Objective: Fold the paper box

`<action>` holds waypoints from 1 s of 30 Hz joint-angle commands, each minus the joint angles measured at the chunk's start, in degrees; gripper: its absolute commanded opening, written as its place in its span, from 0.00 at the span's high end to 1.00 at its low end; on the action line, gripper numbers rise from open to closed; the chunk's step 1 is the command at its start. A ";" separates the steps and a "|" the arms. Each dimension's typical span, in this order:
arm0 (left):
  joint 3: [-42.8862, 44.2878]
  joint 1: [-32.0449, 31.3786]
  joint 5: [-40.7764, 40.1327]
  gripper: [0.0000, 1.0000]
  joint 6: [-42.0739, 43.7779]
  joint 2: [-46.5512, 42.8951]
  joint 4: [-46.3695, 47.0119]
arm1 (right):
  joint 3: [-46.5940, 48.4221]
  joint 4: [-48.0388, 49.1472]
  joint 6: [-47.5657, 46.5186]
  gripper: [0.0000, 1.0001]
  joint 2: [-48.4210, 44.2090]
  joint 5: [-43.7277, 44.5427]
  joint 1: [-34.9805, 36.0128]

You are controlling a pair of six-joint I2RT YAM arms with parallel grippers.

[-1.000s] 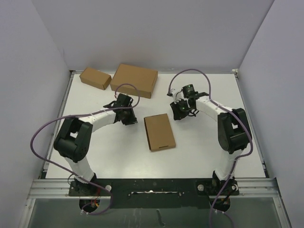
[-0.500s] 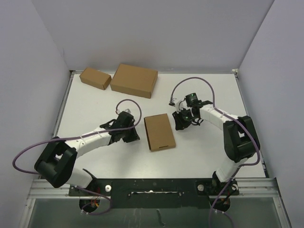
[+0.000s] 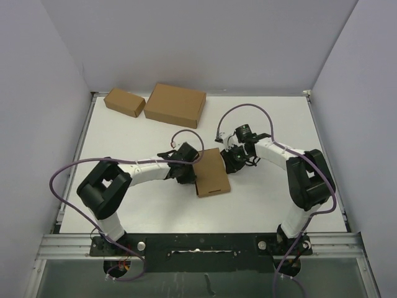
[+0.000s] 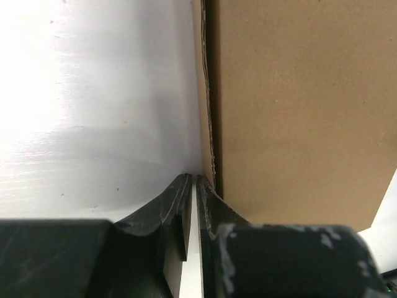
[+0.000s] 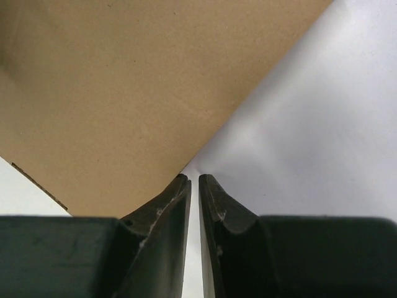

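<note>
Overhead view, both arms at work. The paper box [image 3: 212, 174] lies flat and closed-looking near the middle of the table [image 3: 267, 124], long axis running roughly 12 to 6 o'clock. The left gripper [image 3: 189, 172] meets its 9 o'clock edge; the wrist view shows the fingers [image 4: 208, 205] drawn together with only a sliver of table between them and nothing clamped, the tips against the layered cardboard edge. The right gripper [image 3: 231, 160] sits at the box's 3 o'clock edge, jaws likewise pressed nearly together and empty, tips at the cardboard's border. Two other cartons, a larger box [image 3: 175, 105] and a small box [image 3: 124, 102], stand well apart toward 11 o'clock. Judged by its thin walls, the mailer is light, slides readily on the smooth table, and creases easily. A flap edge is probably the best hold, with the other arm bracing against sliding.
</note>
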 commanded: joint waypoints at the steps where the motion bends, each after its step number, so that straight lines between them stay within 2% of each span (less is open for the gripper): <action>1: 7.14 -2.73 0.69 0.91 -1.79 2.67 5.64 | -0.36 2.62 1.72 0.85 -1.80 -6.80 4.43; 4: 7.84 -2.99 0.30 0.91 -1.74 3.02 4.94 | -0.07 2.32 1.20 0.85 -1.94 -4.46 3.90; 9: 3.66 -1.73 -1.68 0.87 -1.39 -1.19 3.65 | -0.18 1.84 -1.11 0.83 -4.62 0.34 -2.43; 18: -6.73 0.91 -1.67 0.82 0.49 -13.75 4.44 | -2.20 -0.27 -6.93 0.80 -10.57 -0.90 -5.85; 24: -14.35 -1.71 -0.19 0.86 -5.27 -18.16 7.24 | -3.77 -5.39 -11.13 0.82 -11.11 -3.01 -6.45; 30: -15.11 -4.66 -0.71 0.88 -10.88 -14.42 10.79 | -3.70 -8.48 -11.89 0.87 -8.11 -3.91 -6.55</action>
